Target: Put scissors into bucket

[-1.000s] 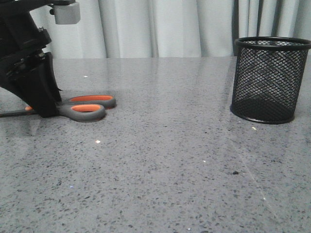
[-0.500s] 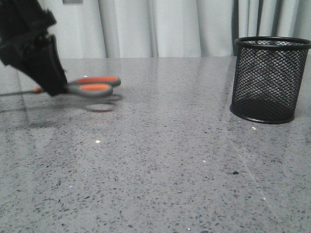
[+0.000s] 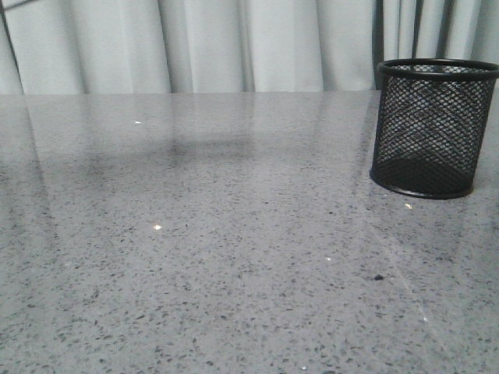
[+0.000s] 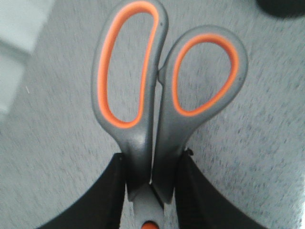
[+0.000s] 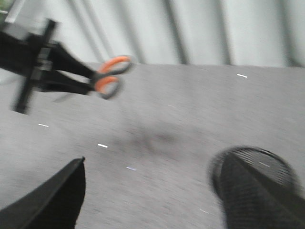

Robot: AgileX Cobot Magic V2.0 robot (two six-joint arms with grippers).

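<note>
The scissors (image 4: 138,143), grey handles lined orange, are clamped at the neck just above the orange pivot by my left gripper (image 4: 151,183), with the blades hidden. In the right wrist view the scissors (image 5: 108,76) hang in the air in the left gripper (image 5: 90,78), well above the table. Only a thin blurred end of the scissors shows in the front view, at the top left edge. The bucket (image 3: 433,128), a black mesh cup, stands upright at the table's right side. It also shows blurred in the right wrist view (image 5: 252,164). My right gripper (image 5: 155,164) is open and empty, beside the bucket.
The grey speckled table (image 3: 234,257) runs back to pale curtains (image 3: 234,43). A faint shadow lies on the table at the left (image 3: 183,152). A dark edge (image 4: 283,5) shows in the corner of the left wrist view, too cut off to name.
My left gripper has lifted the scissors off the table at the left and risen out of the front view. The bucket has not moved.
</note>
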